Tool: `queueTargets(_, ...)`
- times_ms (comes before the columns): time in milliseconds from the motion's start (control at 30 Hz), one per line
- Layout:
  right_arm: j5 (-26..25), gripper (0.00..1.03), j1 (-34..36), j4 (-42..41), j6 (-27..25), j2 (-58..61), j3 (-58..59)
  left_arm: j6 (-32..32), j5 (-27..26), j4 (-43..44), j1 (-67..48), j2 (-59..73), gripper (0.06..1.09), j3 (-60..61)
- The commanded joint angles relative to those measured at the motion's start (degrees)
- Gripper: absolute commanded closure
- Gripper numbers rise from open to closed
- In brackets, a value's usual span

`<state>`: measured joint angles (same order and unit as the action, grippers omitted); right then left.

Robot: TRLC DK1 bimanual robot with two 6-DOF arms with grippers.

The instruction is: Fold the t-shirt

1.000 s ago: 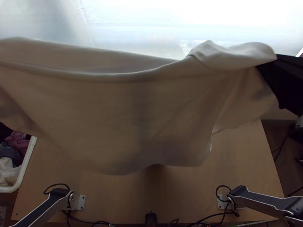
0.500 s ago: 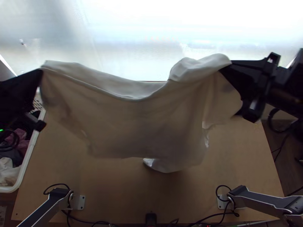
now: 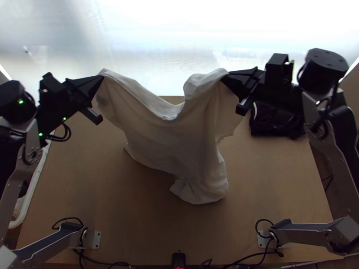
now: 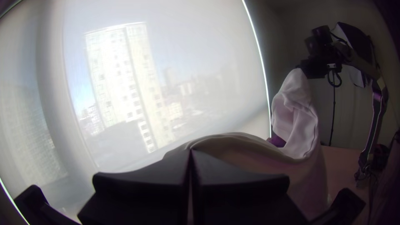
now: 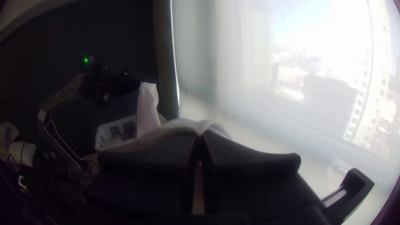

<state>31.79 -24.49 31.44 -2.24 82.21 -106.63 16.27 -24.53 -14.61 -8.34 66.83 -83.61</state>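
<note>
Bright window (image 3: 148, 36) — pale tower block (image 4: 118, 75) beyond

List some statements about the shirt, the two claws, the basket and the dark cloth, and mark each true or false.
1. The left black claw and the right black claw both grip the white cloth t-shirt. True.
2. The t-shirt lies folded flat. False: it hangs unfolded between the claws, with a sagging upper edge.
3. A dark, bunched cloth lies on the light wooden table. True.
4. The white plastic basket stands on the right arm's side. False: the basket is on the left arm's side.
5. The left claw is wide open. False: it is closed on the t-shirt.
</note>
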Motion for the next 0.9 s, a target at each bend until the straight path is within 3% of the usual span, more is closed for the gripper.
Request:
queueTargets(0, 0.82, 1.0, 4.45, -3.67, -1.54, 4.8, 3.45, 2.36, -0.07, 5.12, 3.33, 5.95, 1.05, 2.84)
queueTargets(300, 2.22, 1.0, 5.68, -3.58, -1.63, 1.11, 6.52, 2.01, -0.25, 2.22, 4.73, -1.44, 1.05, 5.13)
queueTargets(567, 4.16, 1.0, 4.1, 5.3, -1.19, -8.74, 7.31, -0.01, -0.25, -13.43, 2.01, -13.04, 1.05, 0.12)
queueTargets(867, 3.98, 1.0, 3.13, 9.52, -1.28, -19.37, 7.93, -1.33, -0.16, -25.73, 1.31, -20.42, 1.05, -6.47)
